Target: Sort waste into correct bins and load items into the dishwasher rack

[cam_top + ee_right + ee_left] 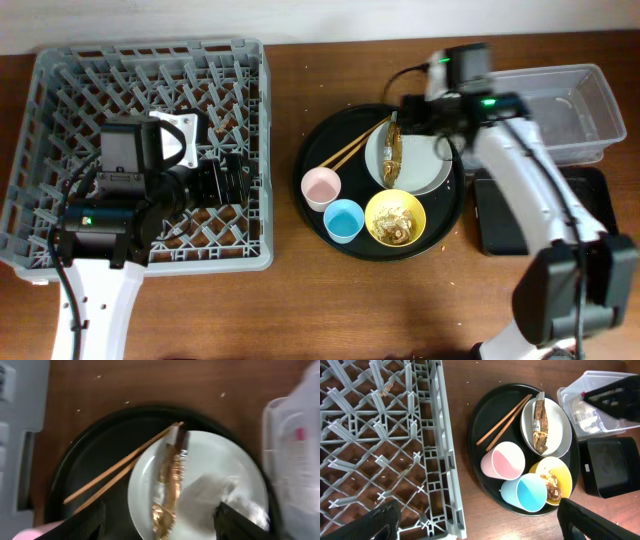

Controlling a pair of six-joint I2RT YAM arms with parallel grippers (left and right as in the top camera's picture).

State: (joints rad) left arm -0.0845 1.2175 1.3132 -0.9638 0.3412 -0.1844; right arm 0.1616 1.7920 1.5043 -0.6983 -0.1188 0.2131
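Hovering right tool [162, 522] over white plate [425, 170], fingers apart, nothing held. Plate carries gold-brown wrapper [392, 155]; chopsticks [350, 150] have their tips at its rim. Pink cup [321, 186], blue cup [343, 219] and yellow bowl [395, 217] with scraps share the round black tray [330, 130]. Left tool [482, 522] over dishwasher rack [60, 90], fingers apart, empty. Clear tub [590, 110] and black bin tray [592, 205] sit on the surface [290, 300] to the right.

Dark brown wooden table [300, 300] beneath a pale wall [350, 15].
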